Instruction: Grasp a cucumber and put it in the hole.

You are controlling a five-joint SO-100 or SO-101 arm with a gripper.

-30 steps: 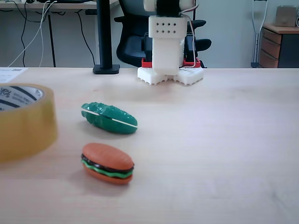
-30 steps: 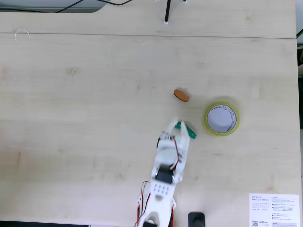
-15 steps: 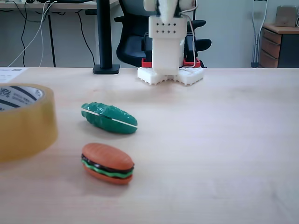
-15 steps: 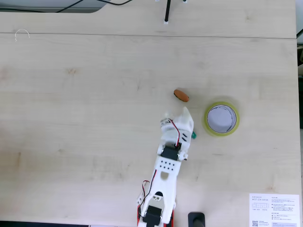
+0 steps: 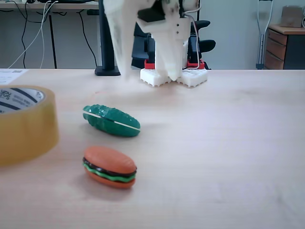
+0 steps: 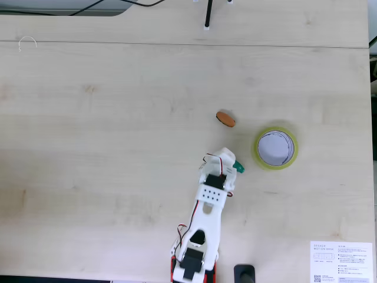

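Note:
The dark-green bumpy cucumber (image 5: 112, 121) lies on the table with its white seam showing. In the top-down fixed view only its end (image 6: 238, 167) pokes out from under the arm. My white gripper (image 5: 150, 76) (image 6: 224, 158) hangs above and just behind the cucumber, not touching it, jaws spread open and empty; the left finger (image 5: 118, 40) is blurred. The yellowish tape roll (image 5: 28, 131) (image 6: 258, 154) lies flat close by, its hole (image 6: 274, 148) facing up with nothing in it.
An orange-brown toy burger (image 5: 110, 167) (image 6: 225, 119) lies near the cucumber. The arm's base (image 5: 174, 76) stands at the table's edge beside a black pole foot (image 5: 108, 70). A printed sheet (image 6: 341, 260) lies in a corner. An office chair stands behind.
The gripper has swung down and forward into the low fixed view and spread its jaws over the cucumber. Cucumber, burger and tape roll have not moved.

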